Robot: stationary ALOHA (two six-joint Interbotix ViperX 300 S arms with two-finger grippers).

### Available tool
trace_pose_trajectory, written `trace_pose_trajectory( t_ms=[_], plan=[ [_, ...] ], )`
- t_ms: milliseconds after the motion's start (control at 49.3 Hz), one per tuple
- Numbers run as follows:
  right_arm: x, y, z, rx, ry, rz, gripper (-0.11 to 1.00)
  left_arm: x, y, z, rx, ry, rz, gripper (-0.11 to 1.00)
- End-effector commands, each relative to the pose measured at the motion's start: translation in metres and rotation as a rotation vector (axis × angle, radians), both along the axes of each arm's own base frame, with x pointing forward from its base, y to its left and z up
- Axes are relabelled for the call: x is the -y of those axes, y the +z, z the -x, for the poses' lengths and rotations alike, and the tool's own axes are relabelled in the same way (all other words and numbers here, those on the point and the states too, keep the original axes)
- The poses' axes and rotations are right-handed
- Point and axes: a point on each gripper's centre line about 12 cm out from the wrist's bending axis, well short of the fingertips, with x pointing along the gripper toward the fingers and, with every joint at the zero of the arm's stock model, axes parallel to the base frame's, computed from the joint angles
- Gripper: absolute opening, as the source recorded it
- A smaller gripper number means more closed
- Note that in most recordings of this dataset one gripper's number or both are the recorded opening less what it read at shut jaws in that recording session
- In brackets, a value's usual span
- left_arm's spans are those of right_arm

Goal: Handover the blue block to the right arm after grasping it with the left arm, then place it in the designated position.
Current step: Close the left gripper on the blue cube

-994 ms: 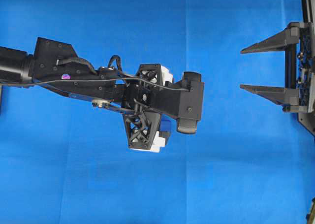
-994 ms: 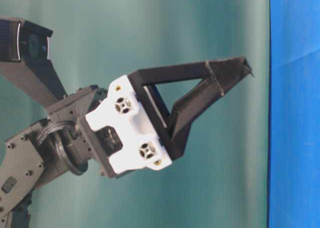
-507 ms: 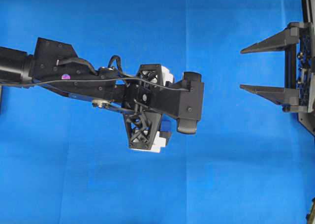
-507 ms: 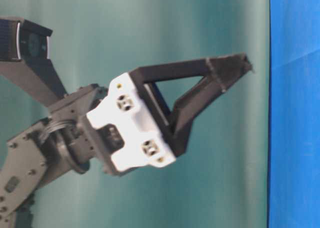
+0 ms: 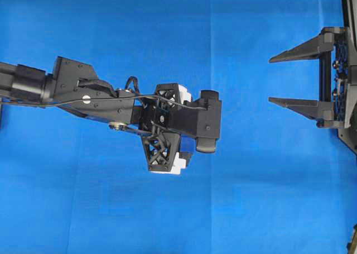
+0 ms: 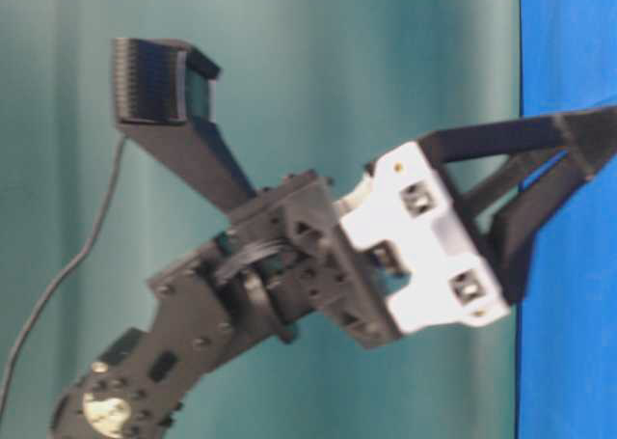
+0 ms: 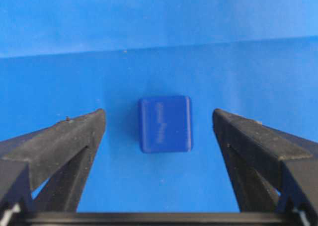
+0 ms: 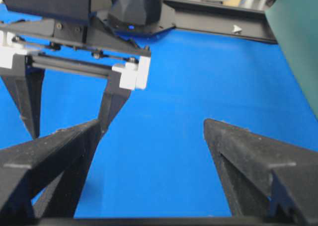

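Block, left wrist view: the blue block (image 7: 165, 123) lies flat on the blue cloth (image 7: 159, 37), midway between the two fingers (image 7: 59, 146) of the left pincer (image 7: 159, 131), touching neither.
Block, other views: hidden from overhead under the left arm's wrist; not seen from bench level; partly seen from the right wrist.
Left pincer: fingers wide apart, nothing between them but the block on the cloth; overhead it (image 5: 167, 132) sits near the middle of the cloth, pointing down.
Left pincer, bench-level view: white bracket (image 6: 429, 251) and black fingertips (image 6: 578, 135) reach the cloth's edge; the picture is blurred and the tips are cut off at the right border.
Right pincer: fingers spread wide and empty; overhead it (image 5: 279, 80) waits at the right edge, pointing left, well apart from the left arm.
Right wrist view: its own two fingers (image 8: 54, 156) frame the left arm's white brackets (image 8: 133, 72) on the far side.
Block's lie: square top face up, sides roughly in line with the fingers; no long axis to tell. Faint marking on top, unreadable.
Crease: a fold (image 7: 159, 51) crosses the cloth beyond the block.
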Motion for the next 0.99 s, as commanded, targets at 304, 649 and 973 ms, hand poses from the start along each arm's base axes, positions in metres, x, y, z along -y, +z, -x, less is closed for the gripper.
trace_pose_trajectory(
  t_ms=[304, 649, 973],
  plan=[
    [0.001, 0.009, -0.004, 0.024, -0.003, 0.003, 0.96, 0.005, -0.038, -0.008, -0.013, 0.004, 0.008, 0.91],
    [0.001, 0.009, -0.004, 0.023, -0.004, 0.002, 0.97, 0.006, -0.075, -0.01, -0.065, 0.004, 0.002, 0.91],
    [0.001, 0.007, -0.004, 0.018, -0.004, 0.002, 0.96, 0.006, -0.078, -0.011, -0.07, 0.002, 0.001, 0.89]
  ],
)
